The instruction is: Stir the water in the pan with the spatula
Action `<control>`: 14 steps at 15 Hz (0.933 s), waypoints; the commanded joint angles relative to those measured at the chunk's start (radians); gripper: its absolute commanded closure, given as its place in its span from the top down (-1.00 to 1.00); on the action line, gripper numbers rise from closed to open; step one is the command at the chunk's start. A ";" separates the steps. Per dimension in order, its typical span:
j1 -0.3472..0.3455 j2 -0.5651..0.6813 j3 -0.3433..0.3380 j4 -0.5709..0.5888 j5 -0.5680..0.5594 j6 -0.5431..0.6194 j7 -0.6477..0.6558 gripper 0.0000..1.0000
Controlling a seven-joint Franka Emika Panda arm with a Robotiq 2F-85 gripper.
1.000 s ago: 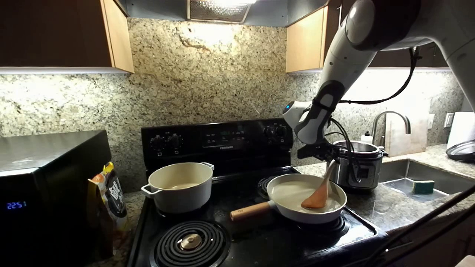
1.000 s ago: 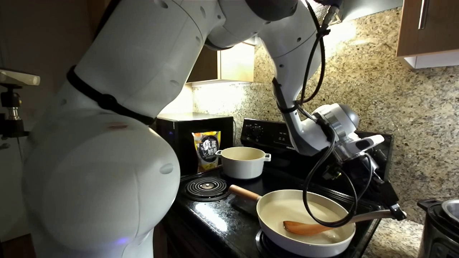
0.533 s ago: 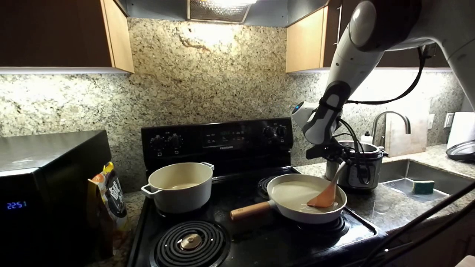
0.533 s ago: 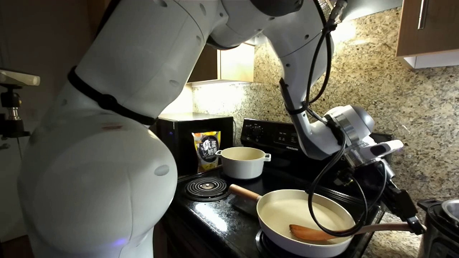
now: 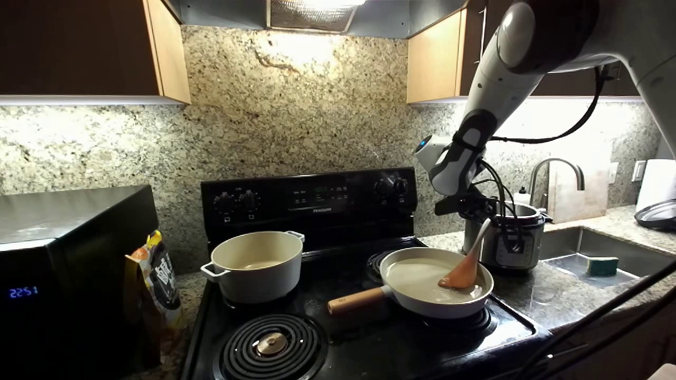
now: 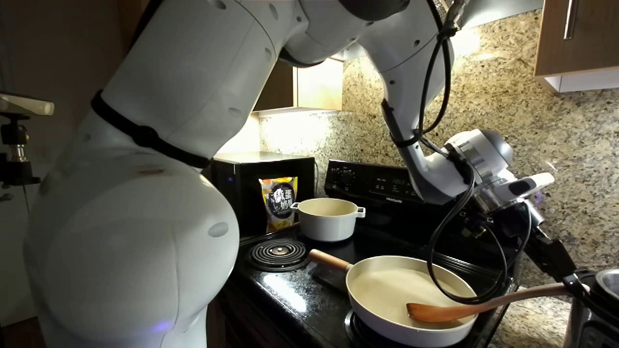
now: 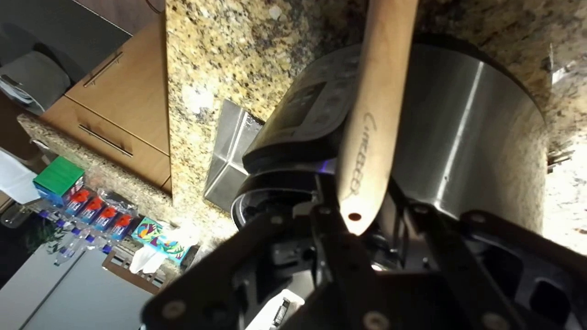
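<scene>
The cream-white pan [image 5: 422,307] rests on a stove burner, its wooden handle pointing left in both exterior views. A pale, shallow layer of water [image 6: 399,285] covers its floor. The wooden spatula [image 5: 460,274] slants over the pan's right rim, blade low inside; whether the blade touches the water I cannot tell. My gripper [image 6: 574,284] is beyond that rim and higher, shut on the upper end of the spatula's handle. In the wrist view the handle [image 7: 378,101] runs down between the fingers of the gripper [image 7: 362,192], its holed end showing. The blade is out of that view.
A steel cooker [image 5: 507,248] stands just behind and right of the gripper, close to the spatula's handle. A deeper cream pot [image 5: 259,285] sits on the stove's back left. A sink [image 5: 575,264] lies right of the cooker. Cables loop from the wrist over the pan.
In both exterior views the gripper and spatula have moved right, then risen slightly. The blade has slid toward the pan's right side. Pan and pot stay put.
</scene>
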 commanded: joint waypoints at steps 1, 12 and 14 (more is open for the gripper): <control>0.000 0.019 0.006 0.057 0.027 -0.049 -0.013 -0.85; 0.036 0.072 0.042 0.195 0.018 -0.124 -0.024 -0.85; 0.048 0.079 0.048 0.214 0.012 -0.127 -0.026 -0.85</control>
